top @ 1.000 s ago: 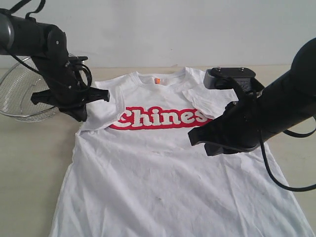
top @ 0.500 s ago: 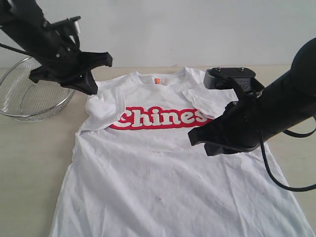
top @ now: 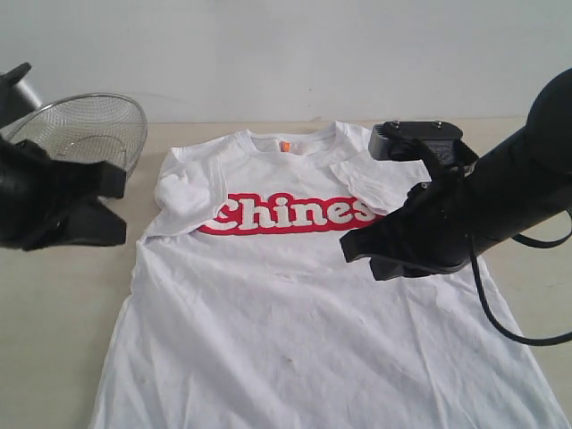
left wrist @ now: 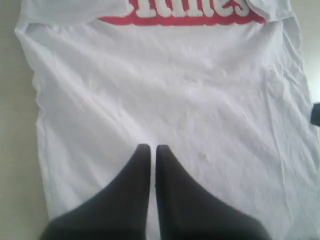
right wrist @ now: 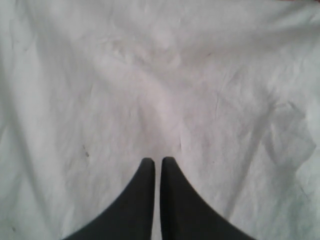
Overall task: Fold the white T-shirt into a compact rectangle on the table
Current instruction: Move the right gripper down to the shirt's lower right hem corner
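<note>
The white T-shirt [top: 286, 304] lies face up on the table [top: 54, 304], red-outlined lettering across the chest and both sleeves turned in over it. My left gripper [top: 114, 179] is shut and empty, hovering left of the shirt beside its folded sleeve. From its wrist camera the closed tips [left wrist: 150, 147] point over the shirt's body [left wrist: 175, 90], holding nothing. My right gripper [top: 347, 248] is also shut and empty, hanging over the shirt's right chest below the lettering. Under its tips [right wrist: 158, 160] I see only wrinkled white cloth [right wrist: 160, 75].
A silver wire-mesh bowl [top: 89, 130] stands at the back left, just behind my left arm. Bare tabletop [left wrist: 12, 150] runs along the shirt's left side. The shirt's hem runs past the front edge of the exterior view.
My left arm has lifted off the left sleeve and swung out and up to the left of the shirt. The sleeve stays folded on the chest. My right arm has not moved.
</note>
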Controlling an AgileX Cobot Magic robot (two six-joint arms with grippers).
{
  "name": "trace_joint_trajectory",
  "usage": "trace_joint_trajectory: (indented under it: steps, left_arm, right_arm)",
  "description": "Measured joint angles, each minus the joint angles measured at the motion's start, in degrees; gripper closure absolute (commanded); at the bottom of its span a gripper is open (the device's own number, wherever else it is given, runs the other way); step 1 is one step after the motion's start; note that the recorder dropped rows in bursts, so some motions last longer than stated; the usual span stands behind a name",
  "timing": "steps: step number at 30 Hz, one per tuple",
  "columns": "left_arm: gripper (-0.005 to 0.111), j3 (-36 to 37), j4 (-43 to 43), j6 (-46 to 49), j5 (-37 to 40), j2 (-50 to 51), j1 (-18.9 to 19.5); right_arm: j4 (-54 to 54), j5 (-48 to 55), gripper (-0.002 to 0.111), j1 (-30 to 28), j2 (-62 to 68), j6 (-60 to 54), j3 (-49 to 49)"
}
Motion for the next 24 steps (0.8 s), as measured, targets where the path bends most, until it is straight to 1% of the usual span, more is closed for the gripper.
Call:
trace_joint_trajectory:
  steps: [4, 8, 14, 20, 24]
  left_arm:
    - [0.102, 6.1, -5.2, 4.1, -0.1, -6.3, 0.0]
    - [0.102, 9.5, -8.9, 7.3, -0.1, -10.3, 0.0]
    - [0.102, 10.8, -10.7, 9.2, 0.5, -13.5, 0.0]
    - [0.102, 10.8, -12.3, 9.8, 1.0, -14.0, 0.0]
    - [0.102, 10.8, -12.6, 11.2, 4.1, -14.0, 0.0]
  right_arm:
    - [0.0, -1.9, 0.108, 0.0, 0.0, 0.0, 0.0]
    - [0.0, -5.1, 0.108, 0.0, 0.0, 0.0, 0.0]
    - [0.0, -6.1, 0.108, 0.0, 0.0, 0.4, 0.0]
    - [0.0, -5.9, 0.108, 0.0, 0.0, -1.0, 0.0]
    - [0.0, -3.0, 0.108, -0.8, 0.0, -1.6, 0.0]
